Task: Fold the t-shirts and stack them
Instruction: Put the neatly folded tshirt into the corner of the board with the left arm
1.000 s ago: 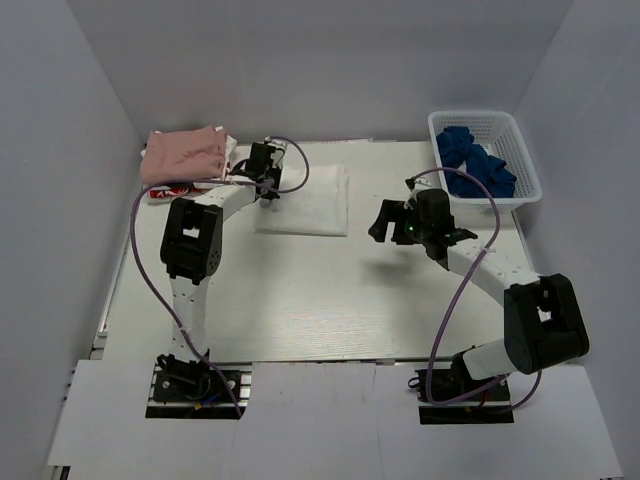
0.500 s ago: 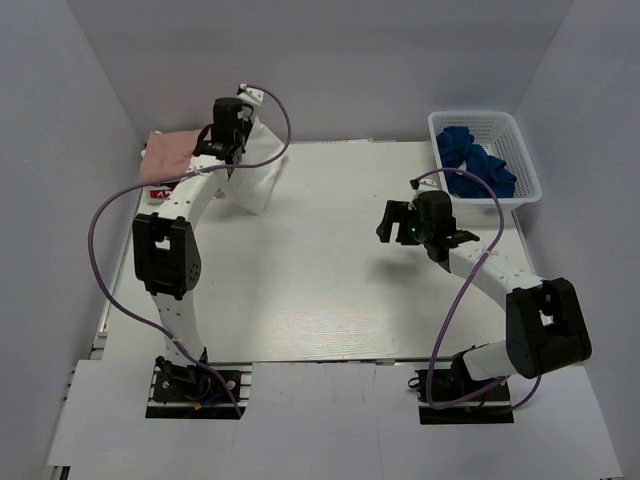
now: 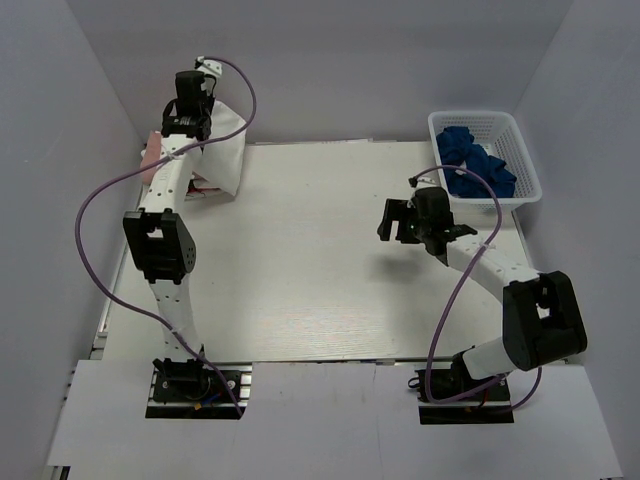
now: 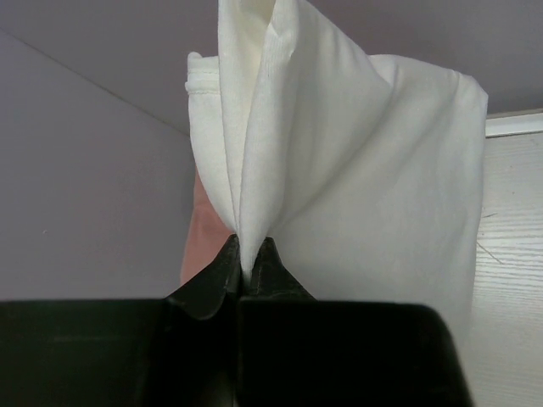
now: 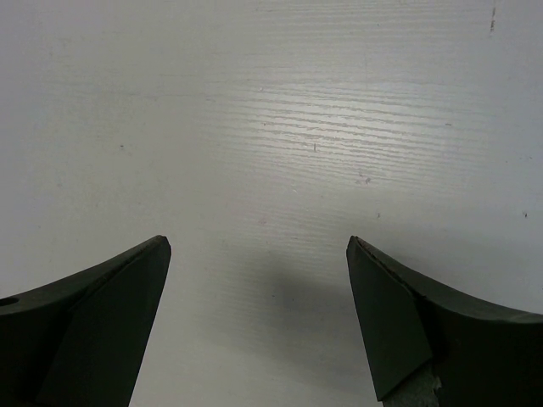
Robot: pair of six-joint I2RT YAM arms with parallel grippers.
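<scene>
Left claw (image 4: pixel 248 267) lifted white t-shirt (image 4: pixel 373 186) far leftward.

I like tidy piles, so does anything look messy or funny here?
The white t-shirt dangles bunched from the shut left gripper near the pink t-shirt, instead of lying flat. Nothing else looks odd.

Pale table (image 3: pixel 330 290): basket (image 3: pixel 527 160), tee stack (image 3: pixel 150 162).
</scene>
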